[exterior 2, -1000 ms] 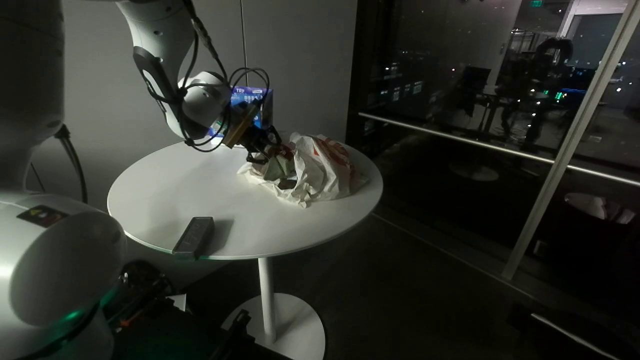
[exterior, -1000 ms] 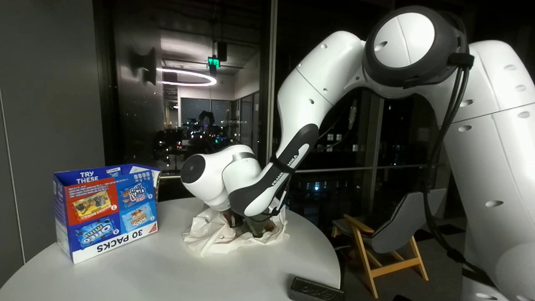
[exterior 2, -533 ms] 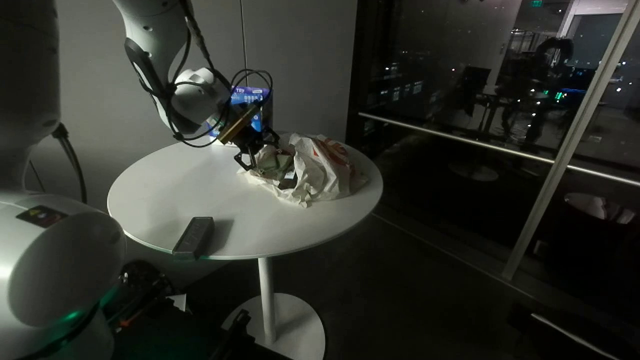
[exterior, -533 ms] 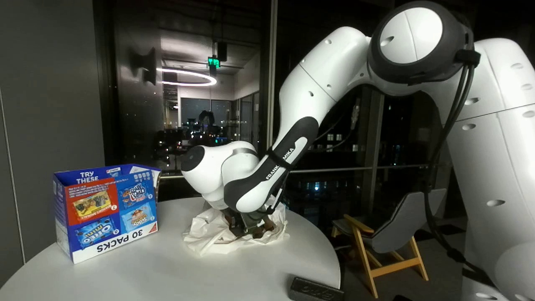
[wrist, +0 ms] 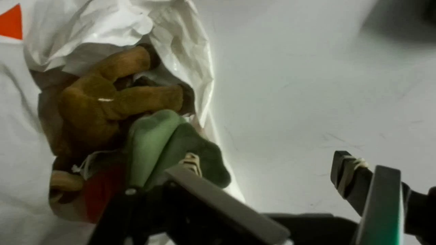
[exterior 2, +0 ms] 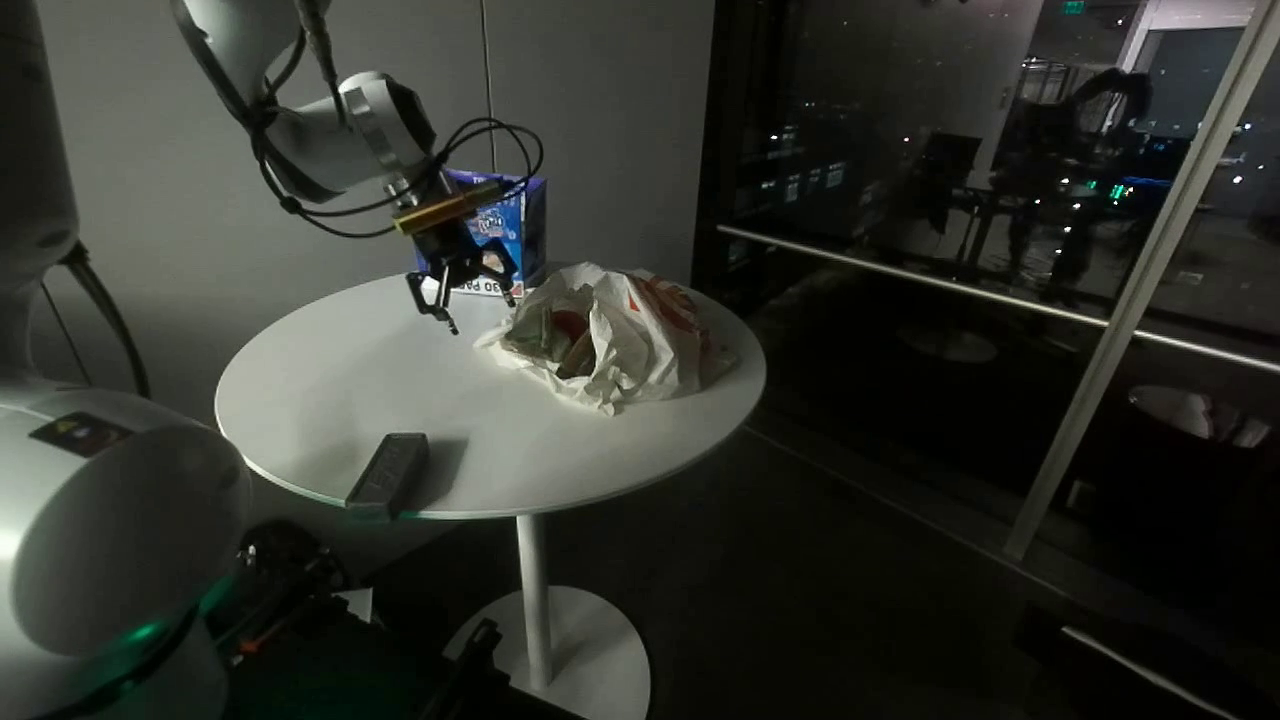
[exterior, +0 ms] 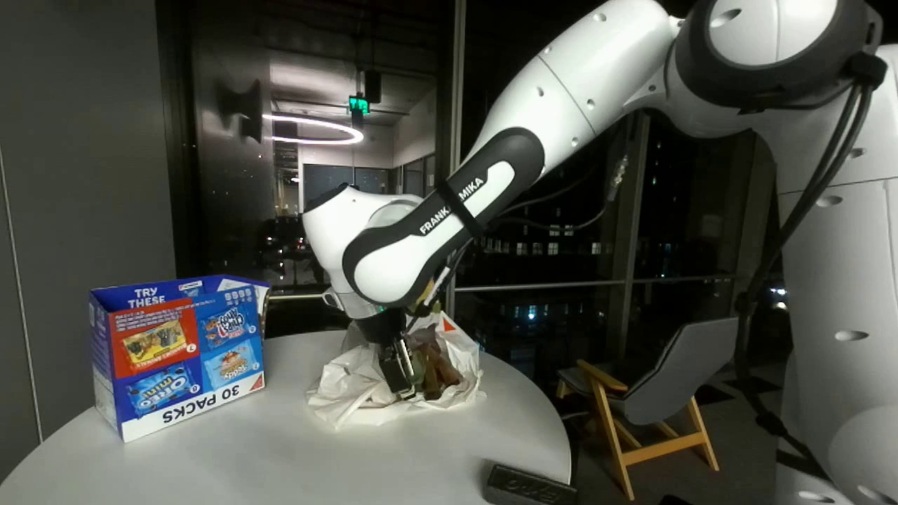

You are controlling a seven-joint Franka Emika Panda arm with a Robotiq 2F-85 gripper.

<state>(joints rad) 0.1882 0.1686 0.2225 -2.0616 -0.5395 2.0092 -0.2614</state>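
Jaws apart, the hand (exterior 2: 482, 314) hung beside a bag (exterior 2: 655, 345) of brown plush (wrist: 87, 109) and green plush (wrist: 177, 148); a box (exterior: 181, 365) stood near the desk's (exterior 2: 330, 390) edge.

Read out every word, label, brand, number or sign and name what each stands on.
"TRY THESE": blue cardboard snack box.
"30 PACKS": same box, inverted.
"OREO mini": likewise.
"CHIPS AHOY!": likewise.
"Teddy": likewise.
"FRANK...MIKA": white robot arm, middle hidden by black strap.
"EXPO", probably, inverted: dark rectangular block.
Too small or blurred: the box's finer print, glowing green sign, black sticker on white robot base.
No legible letters: crumpled white plastic bag.
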